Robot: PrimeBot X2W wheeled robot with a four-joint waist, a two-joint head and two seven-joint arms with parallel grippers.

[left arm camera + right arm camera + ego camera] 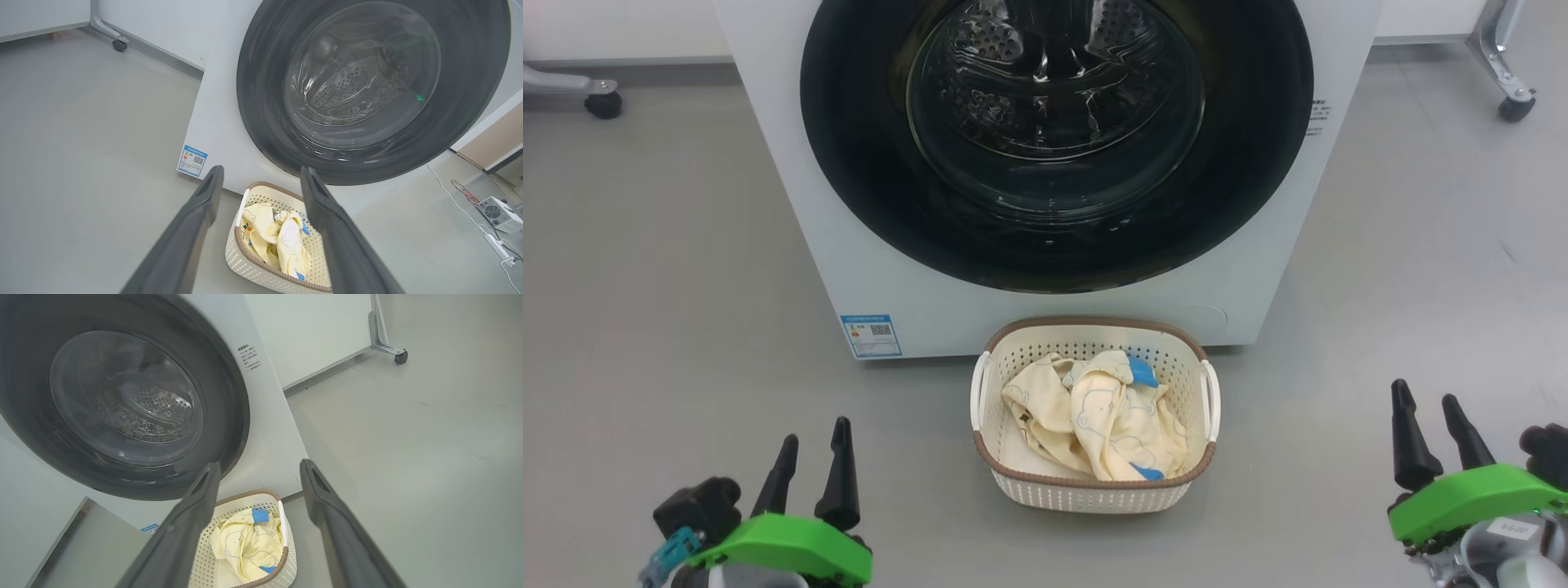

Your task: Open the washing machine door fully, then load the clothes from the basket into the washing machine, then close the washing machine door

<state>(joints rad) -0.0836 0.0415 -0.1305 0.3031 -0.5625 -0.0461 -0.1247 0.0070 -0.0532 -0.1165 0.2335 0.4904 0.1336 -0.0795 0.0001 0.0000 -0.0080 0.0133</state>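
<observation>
Black glossy round door (1055, 139) is sitting shut; I'm hovering left end effector (816, 433) & right end effector (1424, 393) parted, empty; nxt: pulling it open.

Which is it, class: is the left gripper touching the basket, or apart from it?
Apart. The head view shows a stretch of grey floor between the left gripper and the basket.

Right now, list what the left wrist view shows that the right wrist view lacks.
Left wrist: a pale fan box and cables on the floor. Right wrist: printed text beside the door and a round panel outline. Both: the shut door, the basket of clothes, and an open gripper: left gripper, right gripper.
</observation>
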